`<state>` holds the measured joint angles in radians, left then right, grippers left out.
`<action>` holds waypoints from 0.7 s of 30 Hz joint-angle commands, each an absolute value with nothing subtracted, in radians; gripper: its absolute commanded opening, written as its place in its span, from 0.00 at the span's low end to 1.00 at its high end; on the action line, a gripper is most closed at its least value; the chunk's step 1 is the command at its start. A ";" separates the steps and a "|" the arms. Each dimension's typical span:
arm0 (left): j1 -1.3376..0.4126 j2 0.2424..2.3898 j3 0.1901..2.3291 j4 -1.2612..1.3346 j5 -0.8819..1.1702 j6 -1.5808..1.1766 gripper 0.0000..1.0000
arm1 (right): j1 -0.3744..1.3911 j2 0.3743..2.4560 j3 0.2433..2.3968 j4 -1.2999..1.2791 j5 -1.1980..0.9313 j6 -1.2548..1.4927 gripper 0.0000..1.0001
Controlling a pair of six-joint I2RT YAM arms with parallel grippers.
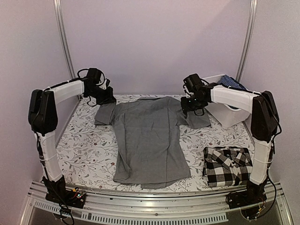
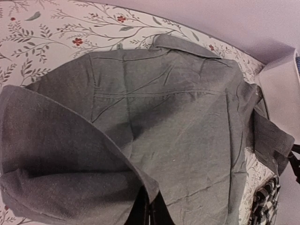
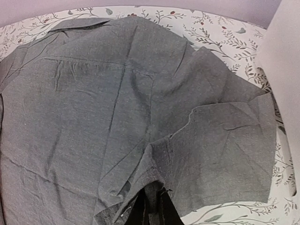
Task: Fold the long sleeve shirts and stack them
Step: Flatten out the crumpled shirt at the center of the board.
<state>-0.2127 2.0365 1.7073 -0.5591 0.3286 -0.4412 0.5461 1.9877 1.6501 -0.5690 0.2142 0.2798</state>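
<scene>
The grey long sleeve shirt (image 1: 147,140) lies spread flat, collar toward the far wall. Its two sleeves are folded short beside the shoulders. At the far left, my left gripper (image 1: 107,96) is shut on the left sleeve's edge, and the wrist view shows the cloth pinched at the gripper (image 2: 151,208). My right gripper (image 1: 191,104) is at the right shoulder. Its jaws stand barely apart, with a fold of the grey shirt (image 3: 93,93) between them at the gripper (image 3: 157,206). The black-and-white checked shirt (image 1: 227,165) lies folded at the near right.
A white bin (image 1: 229,115) holding blue cloth (image 1: 233,82) stands at the back right, close behind my right gripper. The flowered tablecloth (image 1: 84,145) shows on both sides of the grey shirt. Walls close in the table at the back and sides.
</scene>
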 commanded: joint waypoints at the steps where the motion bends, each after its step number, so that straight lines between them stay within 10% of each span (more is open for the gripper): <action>1: -0.257 2.140 1.755 -0.402 0.384 -0.465 0.00 | 0.559 2.105 1.663 -0.452 0.062 0.349 0.07; 21: -0.168 2.655 2.084 -0.307 0.632 -0.784 0.00 | 0.680 2.171 1.391 -0.466 0.099 0.400 0.15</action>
<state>-0.2203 2.6514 2.1326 -0.3286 0.6407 -0.7021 0.6762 2.1849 1.5249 -0.3733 0.0917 0.3710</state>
